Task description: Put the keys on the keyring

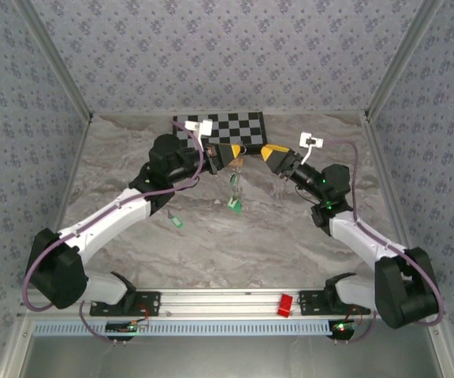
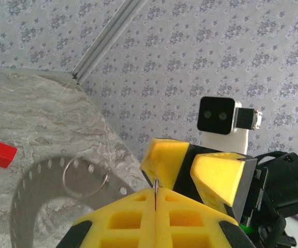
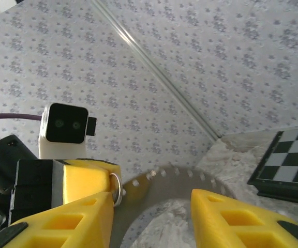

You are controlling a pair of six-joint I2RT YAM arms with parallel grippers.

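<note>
Left tool (image 2: 154, 195), held off the worktop (image 1: 251, 252), has its fingers pressed together on the keyring (image 3: 117, 189), whose thin edge stands in the seam between them. Right tool (image 3: 151, 199) faces it just beside, jaws apart, gripping nothing. One key (image 1: 234, 206) shows on the near side of the tools; whether it hangs or lies flat cannot be told. A second key (image 1: 177, 222) lies on the worktop beside the left arm (image 1: 109, 216).

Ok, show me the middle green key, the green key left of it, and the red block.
middle key (image 1: 233, 206), top view, green head.
left key (image 1: 176, 222), top view, green head.
red block (image 1: 284, 305), top view, top face.
</note>
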